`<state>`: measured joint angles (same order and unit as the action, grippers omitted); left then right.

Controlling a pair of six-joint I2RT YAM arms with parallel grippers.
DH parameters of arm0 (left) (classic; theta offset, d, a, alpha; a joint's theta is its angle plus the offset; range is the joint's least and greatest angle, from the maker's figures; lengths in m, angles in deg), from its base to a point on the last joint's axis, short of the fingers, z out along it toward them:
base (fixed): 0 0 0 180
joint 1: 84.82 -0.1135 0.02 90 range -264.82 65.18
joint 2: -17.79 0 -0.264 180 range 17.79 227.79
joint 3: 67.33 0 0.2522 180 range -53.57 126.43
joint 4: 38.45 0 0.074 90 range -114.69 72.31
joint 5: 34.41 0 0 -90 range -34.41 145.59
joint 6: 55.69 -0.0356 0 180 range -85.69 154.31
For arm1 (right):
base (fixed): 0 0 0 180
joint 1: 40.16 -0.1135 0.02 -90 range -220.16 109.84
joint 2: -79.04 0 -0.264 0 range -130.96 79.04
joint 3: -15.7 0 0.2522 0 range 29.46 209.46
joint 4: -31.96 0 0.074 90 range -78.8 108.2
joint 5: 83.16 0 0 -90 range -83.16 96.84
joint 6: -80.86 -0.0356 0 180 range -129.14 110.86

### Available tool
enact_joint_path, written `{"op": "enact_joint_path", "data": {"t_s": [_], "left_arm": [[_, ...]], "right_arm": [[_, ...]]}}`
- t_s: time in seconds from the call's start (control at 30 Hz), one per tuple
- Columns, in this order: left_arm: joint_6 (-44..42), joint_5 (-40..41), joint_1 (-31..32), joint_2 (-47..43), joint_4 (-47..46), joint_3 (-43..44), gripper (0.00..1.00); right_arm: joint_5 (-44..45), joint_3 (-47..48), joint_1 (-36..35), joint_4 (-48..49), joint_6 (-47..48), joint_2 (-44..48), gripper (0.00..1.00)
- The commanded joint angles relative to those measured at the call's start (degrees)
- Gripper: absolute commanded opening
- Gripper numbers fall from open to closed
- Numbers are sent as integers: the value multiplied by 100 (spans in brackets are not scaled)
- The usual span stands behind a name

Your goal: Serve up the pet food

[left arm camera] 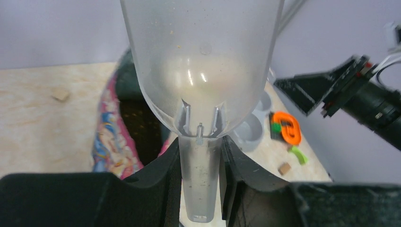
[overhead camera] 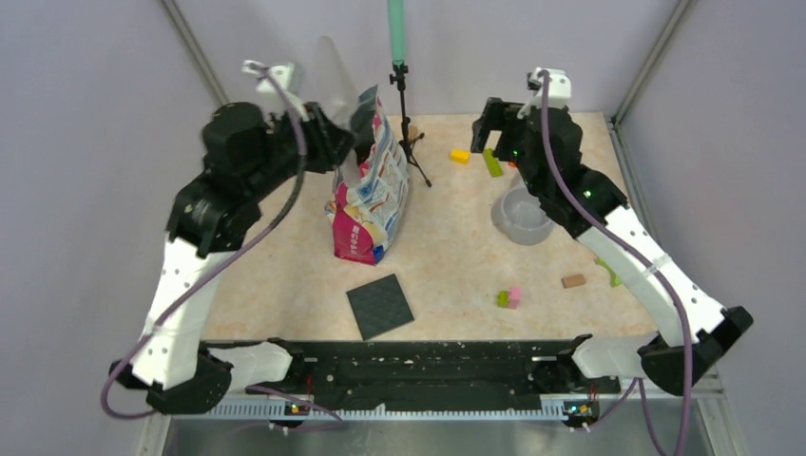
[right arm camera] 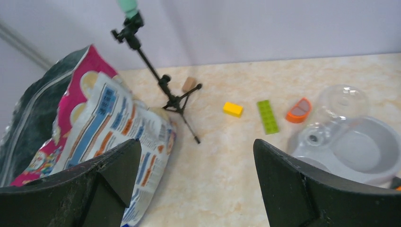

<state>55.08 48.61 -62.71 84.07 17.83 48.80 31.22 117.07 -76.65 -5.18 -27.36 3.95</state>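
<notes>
My left gripper [left arm camera: 201, 161] is shut on the handle of a translucent plastic scoop [left arm camera: 201, 71], whose cup stands up in front of the camera. The scoop [overhead camera: 333, 71] hangs above the open top of the pink-and-blue printed bag [overhead camera: 371, 190]. Through the bag's mouth [left arm camera: 139, 123] I see only a dark inside, and the pet food itself cannot be made out. No brown pellets show through the scoop. A grey bowl [overhead camera: 523, 214] sits at the right. My right gripper [overhead camera: 494, 123] hovers open and holding nothing behind that bowl [right arm camera: 364, 146], facing the back wall.
A small black tripod [overhead camera: 409, 123] stands just right of the bag. Yellow [overhead camera: 460, 156] and green [overhead camera: 492, 162] blocks lie behind the bowl, near an orange piece [right arm camera: 299, 110]. A black square mat [overhead camera: 380, 306], pink-green blocks [overhead camera: 510, 298] and a brown block [overhead camera: 573, 280] lie nearer the front.
</notes>
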Motion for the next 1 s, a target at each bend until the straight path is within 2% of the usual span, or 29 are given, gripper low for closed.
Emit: {"op": "enact_joint_path", "data": {"t_s": [0.0,0.17,0.37,0.7,0.97], "left_arm": [[-306,1044,1200,796,532,335,0],[-457,1401,2118,1319,818,345,0],[-21,890,2297,2090,458,-271,0],[942,754,2544,4059,-199,-180,0],[1296,902,2544,5541,-544,427,0]], "right_arm": [[1400,-386,115,519,187,911,91],[2358,-947,132,700,683,1753,90],[2950,-1211,130,491,821,2485,89],[2834,-1226,125,-296,404,2592,89],[2616,-1264,125,-566,203,2598,89]]}}
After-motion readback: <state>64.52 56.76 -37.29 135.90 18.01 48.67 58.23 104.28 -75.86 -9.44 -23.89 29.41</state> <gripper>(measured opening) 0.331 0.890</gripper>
